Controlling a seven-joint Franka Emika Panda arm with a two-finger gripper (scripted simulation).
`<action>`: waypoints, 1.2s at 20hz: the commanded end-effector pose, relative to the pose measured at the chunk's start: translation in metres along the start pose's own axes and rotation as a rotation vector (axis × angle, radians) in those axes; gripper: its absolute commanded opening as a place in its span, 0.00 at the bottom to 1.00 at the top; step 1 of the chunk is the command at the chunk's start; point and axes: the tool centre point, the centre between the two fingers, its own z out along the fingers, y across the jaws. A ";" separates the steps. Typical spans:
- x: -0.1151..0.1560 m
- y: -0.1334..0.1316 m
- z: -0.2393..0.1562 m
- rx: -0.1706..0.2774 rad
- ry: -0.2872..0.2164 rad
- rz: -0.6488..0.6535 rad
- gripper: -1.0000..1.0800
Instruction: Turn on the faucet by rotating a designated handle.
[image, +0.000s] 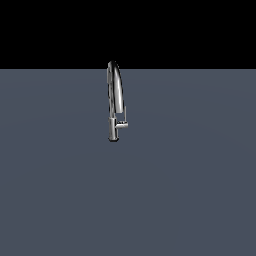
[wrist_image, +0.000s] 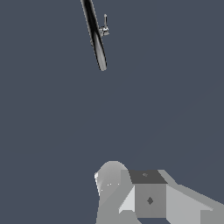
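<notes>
The faucet (image: 114, 95) stands upright on the grey floor, a slim chrome tap with a tall arched spout on a short base. Its handle (image: 121, 123), a small stub with a thin lever, sticks out toward the exterior view's right just above the base. The wrist view looks down on the faucet (wrist_image: 95, 37) as a dark chrome bar, with the handle (wrist_image: 104, 29) beside it. Only grey blocky parts of my gripper (wrist_image: 140, 192) show, well apart from the faucet and touching nothing. Whether its fingers are open does not show. The arm is absent from the exterior view.
A flat grey floor (image: 190, 190) spreads around the faucet on all sides. Behind its far edge is plain black background.
</notes>
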 end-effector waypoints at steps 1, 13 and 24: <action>0.000 0.000 0.000 0.000 0.000 0.000 0.00; 0.020 -0.005 0.003 0.038 -0.047 0.036 0.00; 0.073 -0.017 0.014 0.141 -0.174 0.133 0.00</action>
